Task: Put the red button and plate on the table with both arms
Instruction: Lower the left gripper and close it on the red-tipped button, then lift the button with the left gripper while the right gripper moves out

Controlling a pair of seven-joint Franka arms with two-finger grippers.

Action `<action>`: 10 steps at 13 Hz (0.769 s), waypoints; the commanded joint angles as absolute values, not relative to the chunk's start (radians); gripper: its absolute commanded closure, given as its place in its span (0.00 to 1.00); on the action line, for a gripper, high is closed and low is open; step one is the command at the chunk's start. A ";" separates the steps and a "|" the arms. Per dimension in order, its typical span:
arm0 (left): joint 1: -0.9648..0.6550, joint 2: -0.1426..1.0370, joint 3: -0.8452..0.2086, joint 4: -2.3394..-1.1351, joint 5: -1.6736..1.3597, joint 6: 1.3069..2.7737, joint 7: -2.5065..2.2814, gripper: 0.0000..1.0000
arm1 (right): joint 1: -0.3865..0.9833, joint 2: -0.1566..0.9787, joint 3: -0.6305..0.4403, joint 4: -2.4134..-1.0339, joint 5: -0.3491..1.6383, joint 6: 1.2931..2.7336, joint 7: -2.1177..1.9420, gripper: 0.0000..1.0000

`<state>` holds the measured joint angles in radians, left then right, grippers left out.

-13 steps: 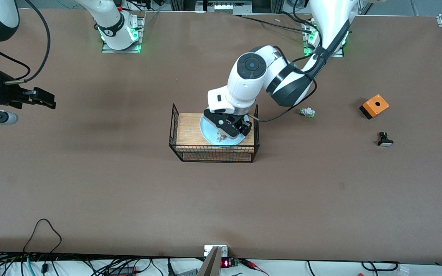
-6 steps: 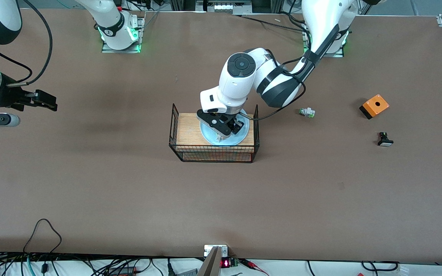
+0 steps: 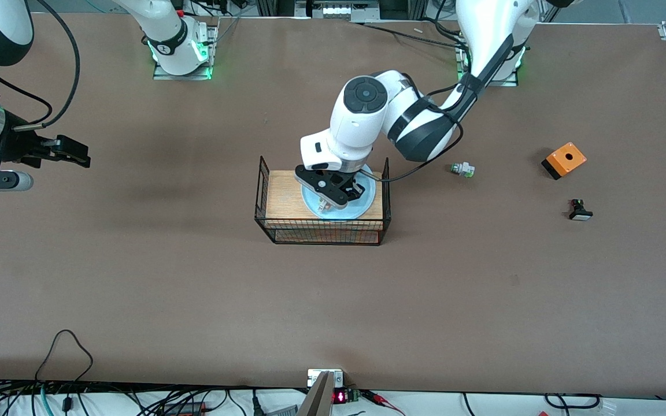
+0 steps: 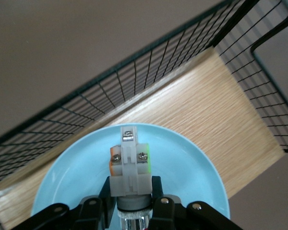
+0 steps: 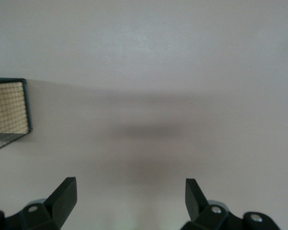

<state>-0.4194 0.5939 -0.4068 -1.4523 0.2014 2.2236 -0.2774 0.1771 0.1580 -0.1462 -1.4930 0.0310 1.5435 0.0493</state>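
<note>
The pale blue plate [image 3: 367, 197] lies on the wood top of the black wire rack [image 3: 284, 193] at mid-table. My left gripper [image 3: 326, 202] is down over the plate, its fingers closed against both sides of the red button [image 3: 325, 203]. In the left wrist view the button's white body [image 4: 129, 165] with orange and green spots stands between the fingers [image 4: 156, 187] over the plate [image 4: 192, 163]; its red cap is hidden. My right gripper [image 3: 76, 153] is open and empty over the bare table [image 3: 194, 277] toward the right arm's end; the right wrist view shows it [image 5: 130, 187] apart from the rack.
A green-capped switch [image 3: 462, 169], an orange box with a black hole [image 3: 563, 160] and a small black part [image 3: 580, 210] lie on the table toward the left arm's end. The rack has raised wire ends [image 3: 262, 185]; a corner of it [image 5: 7, 108] shows in the right wrist view.
My left gripper has shifted over the plate toward the right arm's end and closed in round the button. My right gripper has edged slightly toward the rack.
</note>
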 commanded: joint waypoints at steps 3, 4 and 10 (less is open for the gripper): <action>-0.396 0.373 -0.402 -1.456 0.115 1.938 -0.299 0.95 | 0.250 0.181 -0.152 -1.479 0.066 1.535 0.375 0.00; -0.350 0.350 -0.408 -1.456 0.114 1.875 -0.301 0.95 | 0.288 0.179 -0.153 -1.479 0.066 1.537 0.458 0.00; -0.096 0.275 -0.402 -1.442 0.121 1.654 -0.269 0.95 | 0.492 0.201 -0.176 -1.480 0.054 1.610 0.837 0.00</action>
